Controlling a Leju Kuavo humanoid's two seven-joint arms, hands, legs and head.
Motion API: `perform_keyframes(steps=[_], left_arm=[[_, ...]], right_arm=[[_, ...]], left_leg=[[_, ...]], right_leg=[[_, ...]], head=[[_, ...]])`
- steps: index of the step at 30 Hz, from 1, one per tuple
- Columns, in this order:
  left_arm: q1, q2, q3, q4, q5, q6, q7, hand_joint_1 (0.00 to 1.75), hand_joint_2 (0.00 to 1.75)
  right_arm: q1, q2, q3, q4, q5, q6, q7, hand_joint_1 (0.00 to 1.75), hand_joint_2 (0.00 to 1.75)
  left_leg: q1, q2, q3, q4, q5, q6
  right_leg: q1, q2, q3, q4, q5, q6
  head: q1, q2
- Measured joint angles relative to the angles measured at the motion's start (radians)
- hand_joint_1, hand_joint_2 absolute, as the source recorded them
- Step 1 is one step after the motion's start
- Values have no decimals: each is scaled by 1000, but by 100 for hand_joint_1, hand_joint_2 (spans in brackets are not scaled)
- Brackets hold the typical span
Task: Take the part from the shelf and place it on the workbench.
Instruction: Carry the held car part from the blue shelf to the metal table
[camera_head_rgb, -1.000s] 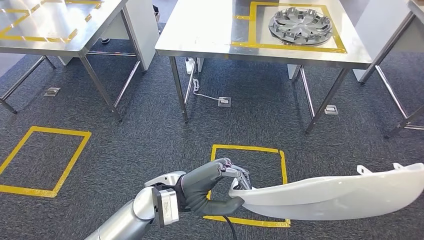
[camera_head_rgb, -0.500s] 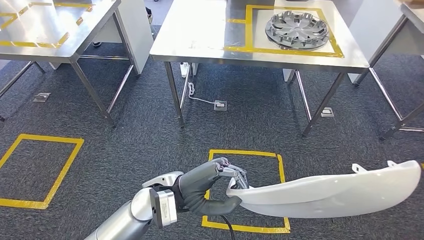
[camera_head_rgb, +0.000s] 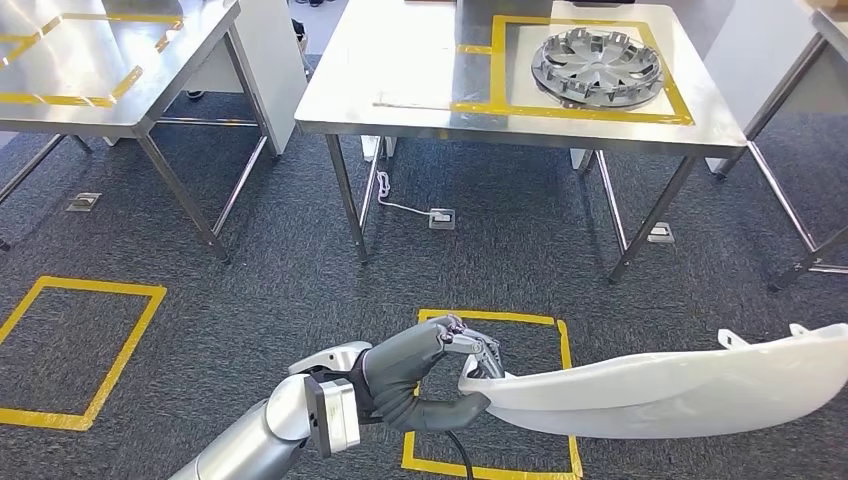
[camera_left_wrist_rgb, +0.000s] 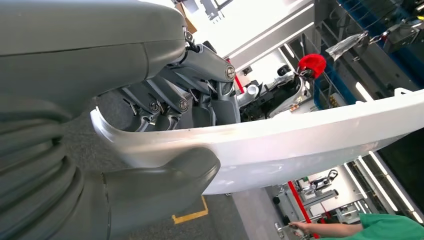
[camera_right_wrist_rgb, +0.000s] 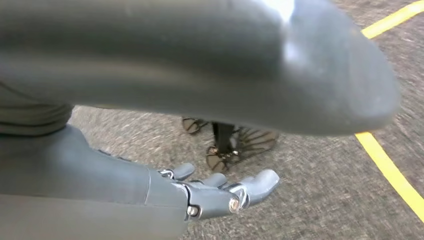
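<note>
Left hand (camera_head_rgb: 420, 375) grips white part (camera_head_rgb: 660, 385) — right hand (camera_right_wrist_rgb: 220, 192) fingers apart, holding nothing.

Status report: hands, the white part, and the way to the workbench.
Left hand grips white part. Right hand open, over carpet. Workbench ahead, wheel cover on it.

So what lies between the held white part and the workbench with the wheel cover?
In the head view, grey carpet with a yellow tape square separates the white part, gripped by the left hand, from the workbench.
</note>
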Motion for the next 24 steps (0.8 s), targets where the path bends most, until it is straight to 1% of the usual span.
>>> perform_keyframes(steps=[1,2,3,4,5,6,7,8,9,10,11,12,13,14,15,16,17,18,19,20,21,22,23,24], left_arm=[[0,0,0,-2,-2,0,0,175,175],[0,0,0,-4,-4,0,0,175,175],[1,1,0,-5,-6,0,0,175,175],[3,2,0,-6,-7,0,0,175,175],[5,4,0,-5,-7,0,0,175,175],[7,5,0,-5,-8,0,0,175,175],[9,7,0,-6,-8,0,0,175,175],[9,8,0,-6,-8,0,0,175,175],[9,9,0,-7,-9,0,0,175,175],[9,10,-1,-7,-9,0,0,175,175],[9,11,-1,-7,-9,0,0,175,175],[9,12,-1,-8,-10,0,0,175,175],[9,13,-1,-8,-10,0,0,175,175],[9,12,-1,-9,-10,0,0,175,175],[8,12,-1,-10,-10,0,0,175,175],[8,11,-1,-12,-10,0,-1,175,175],[7,10,-2,-14,-11,0,-2,175,175],[8,10,-2,-14,-11,0,-2,175,175],[8,10,-2,-14,-11,0,-3,175,175],[9,10,-2,-14,-11,0,-3,175,175],[10,11,-2,-13,-11,0,-3,175,175],[11,11,-2,-13,-12,0,-3,175,175],[11,11,-2,-13,-12,0,-3,175,175],[11,11,-2,-13,-12,0,-4,175,175]], right_arm=[[0,0,-5,0,-13,0,-6,0,0],[0,1,-12,0,-26,0,-13,0,0],[-1,1,-19,0,-38,0,-20,0,0],[-1,1,-27,0,-48,0,-26,0,0],[-1,1,-36,0,-56,0,-31,0,0],[-1,1,-43,0,-61,0,-35,0,0],[-1,1,-50,0,-66,0,-38,0,0],[-1,1,-56,0,-70,0,-41,0,0],[-1,1,-61,0,-73,0,-44,0,0],[-2,3,-66,0,-75,0,-45,0,0],[-3,4,-70,0,-77,0,-46,0,0],[-4,5,-74,0,-78,0,-47,0,0],[-5,5,-77,0,-79,0,-49,0,0],[-5,5,-79,0,-79,0,-51,0,0],[-5,5,-81,0,-79,0,-54,0,0],[-5,5,-83,0,-79,0,-57,0,0],[-7,6,-85,0,-79,0,-61,0,0],[-8,6,-87,0,-79,1,-63,0,0],[-9,7,-89,0,-80,2,-65,0,0],[-8,7,-91,0,-80,2,-65,0,0],[-6,7,-93,0,-80,1,-65,0,0],[-4,7,-95,0,-80,0,-66,0,0],[-2,7,-96,0,-80,-1,-66,0,0],[-1,7,-97,0,-80,-2,-66,0,0]], left_leg=[[1,1,-7,23,-12,-6],[2,1,-28,69,-33,-12],[4,1,-63,134,-60,-16],[5,1,-107,207,-85,-20],[5,1,-148,266,-98,-22],[6,1,-175,293,-89,-22],[6,1,-184,280,-59,-21],[6,-1,-172,228,-11,-19],[7,-8,-149,154,41,-15],[6,-19,-125,87,76,-11],[6,-29,-108,39,96,-6],[4,-36,-100,15,99,-1],[2,-39,-97,11,92,4],[2,-36,-95,8,89,10],[2,-33,-89,4,86,17],[5,-28,-81,-1,84,23],[7,-22,-72,-5,80,28],[8,-15,-64,-7,75,33],[8,-8,-59,-8,69,36],[8,-3,-53,-7,62,37],[7,2,-46,-7,55,37],[7,6,-37,-7,47,35],[7,10,-25,-7,38,33],[7,15,-12,-7,28,31]], right_leg=[[-2,1,7,-2,-3,-7],[-5,2,14,-4,-6,-13],[-5,2,21,-4,-12,-18],[-5,3,27,-4,-18,-21],[-5,6,33,-4,-24,-21],[-4,10,41,-4,-31,-20],[-4,15,50,-4,-38,-19],[-4,20,62,-4,-46,-17],[-5,25,72,-4,-54,-14],[-4,30,79,-3,-63,-10],[-4,35,83,-3,-69,-5],[-5,38,83,-3,-74,2],[-6,42,82,-5,-78,9],[-8,46,84,-8,-81,16],[-9,43,87,-5,-84,23],[-8,36,83,10,-93,28],[-8,27,67,47,-109,32],[-7,17,33,106,-130,36],[-7,12,-13,177,-154,38],[-7,11,-60,241,-168,41],[-7,10,-95,278,-164,41],[-7,9,-111,277,-139,41],[-7,7,-104,233,-93,40],[-7,-1,-81,161,-39,38]], head=[[-2,0],[-4,0],[-6,0],[-8,0],[-8,0],[-8,0],[-8,0],[-9,0],[-9,0],[-9,0],[-9,0],[-8,0],[-8,0],[-8,0],[-8,0],[-6,0],[-3,0],[-1,0],[2,0],[2,0],[2,0],[3,0],[4,0],[4,0]])
